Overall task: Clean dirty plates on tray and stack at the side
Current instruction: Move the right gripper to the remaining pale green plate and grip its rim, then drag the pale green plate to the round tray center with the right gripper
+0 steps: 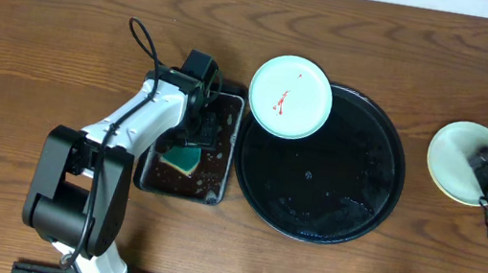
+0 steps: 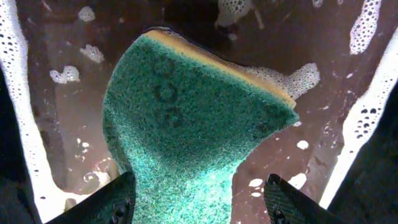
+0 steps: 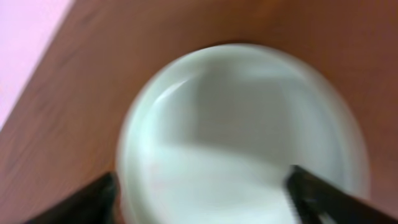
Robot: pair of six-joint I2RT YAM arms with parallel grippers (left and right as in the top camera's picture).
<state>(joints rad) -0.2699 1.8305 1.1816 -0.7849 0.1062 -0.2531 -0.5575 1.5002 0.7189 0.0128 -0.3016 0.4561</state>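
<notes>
one plate (image 3: 242,143) below right pincer (image 3: 205,186)

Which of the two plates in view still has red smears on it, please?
The pale blue-white plate resting on the black tray's upper-left rim; red marks show near its centre. The pale yellow plate on the table at right looks clean.

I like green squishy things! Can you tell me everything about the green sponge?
The sponge has a rough green scrubbing side and a thin yellow foam layer behind it. It looks wet and pinched narrow near the bottom, where the left gripper is open around it with a finger on each side. It lies in the small black rectangular tray, which holds brown soapy water with white bubbles.
</notes>
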